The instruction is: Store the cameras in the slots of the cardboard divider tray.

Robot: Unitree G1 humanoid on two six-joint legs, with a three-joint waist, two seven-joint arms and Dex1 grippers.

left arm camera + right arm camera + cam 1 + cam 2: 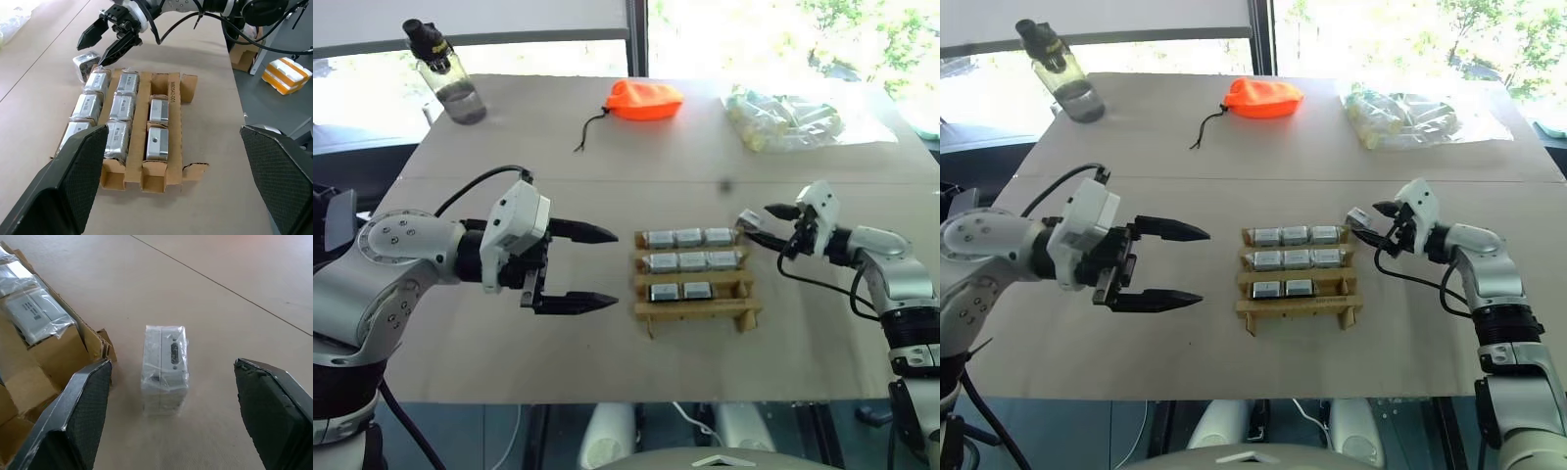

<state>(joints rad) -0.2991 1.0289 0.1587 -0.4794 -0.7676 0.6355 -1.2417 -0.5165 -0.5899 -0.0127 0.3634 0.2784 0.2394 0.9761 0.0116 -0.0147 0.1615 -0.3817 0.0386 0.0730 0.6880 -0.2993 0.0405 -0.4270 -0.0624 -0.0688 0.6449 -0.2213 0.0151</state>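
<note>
The cardboard divider tray (744, 311) lies mid-table. Its far and middle rows each hold three silver-grey cameras (691, 261), and the near row holds two (157, 143). One loose camera (165, 367) stands on the table just past the tray's far right corner, also seen in the head view (1359, 217). My right gripper (1374, 223) is open, with one finger (83, 416) on each side of the loose camera and neither touching it. My left gripper (613, 267) hangs open and empty left of the tray, pointing at it.
An orange pouch (644, 100) with a black cord, a water bottle (445, 73) and a clear bag of pale packets (783, 117) stand along the table's far side. A seam crosses the tabletop behind the tray. The table's near edge lies close below the tray.
</note>
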